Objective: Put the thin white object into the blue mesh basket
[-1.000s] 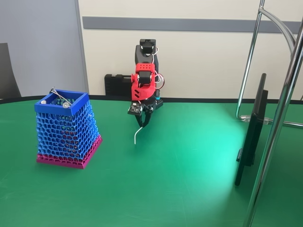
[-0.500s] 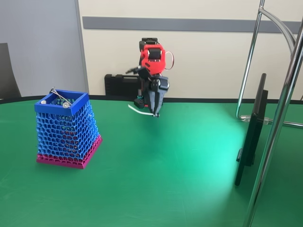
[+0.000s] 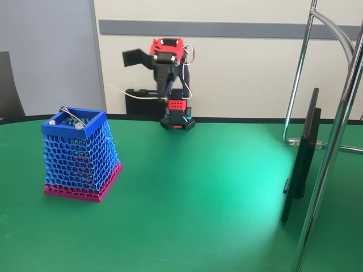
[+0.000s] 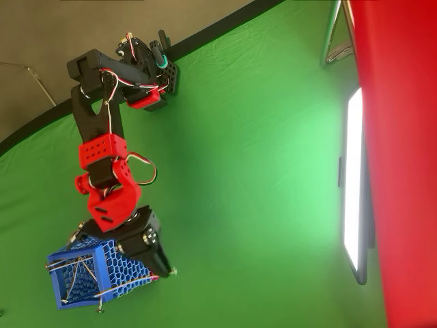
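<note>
End effector [image 3: 165, 95] pinches the thin white object [image 3: 133, 94] by its 3 o'clock end; looks light, springy, slippery, so grip firmly. Blue mesh basket [image 3: 74, 131] waits at 8 o'clock.

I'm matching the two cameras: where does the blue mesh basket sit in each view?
Fixed view: the blue mesh basket stands at lower left on the green table, left of the arm's base.
Overhead view: the basket is in the bottom-left corner, with the arm's end overlapping it.
Shared landmark: the arm's base at the table's edge.
</note>
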`<state>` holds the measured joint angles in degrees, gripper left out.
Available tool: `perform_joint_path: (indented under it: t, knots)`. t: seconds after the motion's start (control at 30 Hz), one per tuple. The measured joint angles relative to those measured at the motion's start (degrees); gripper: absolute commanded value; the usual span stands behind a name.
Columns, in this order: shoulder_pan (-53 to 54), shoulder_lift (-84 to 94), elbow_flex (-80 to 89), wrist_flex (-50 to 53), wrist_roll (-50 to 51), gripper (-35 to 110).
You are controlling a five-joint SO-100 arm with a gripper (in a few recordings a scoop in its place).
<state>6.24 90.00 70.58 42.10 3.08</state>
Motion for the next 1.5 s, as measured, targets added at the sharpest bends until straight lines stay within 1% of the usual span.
perform_joint_path:
  t: [0.27, 0.4, 0.43, 0.5, 0.6, 0.73, 0.9, 1.07, 1.2, 1.5]
  knots:
    - [6.94, -4.57, -3.6, -7.03, 18.28, 0]
    - [10.02, -5.89, -4.66, -8.0, 25.93, 0]
    - [10.55, -6.24, -4.66, -8.44, 29.97, 0]
    - [11.87, -6.94, -4.66, -9.05, 33.75, 0]
    - [14.77, -8.17, -4.66, -10.11, 42.98, 0]
    - [16.96, -10.28, -4.66, -10.28, 49.31, 0]
    - [19.69, -12.22, -4.66, -11.43, 53.09, 0]
    - [22.76, -12.13, -4.31, -12.39, 54.4, 1]
    - [25.4, -12.04, -3.08, -12.57, 54.23, 9]
    - [30.59, -5.45, 5.8, -16.44, 49.92, 20]
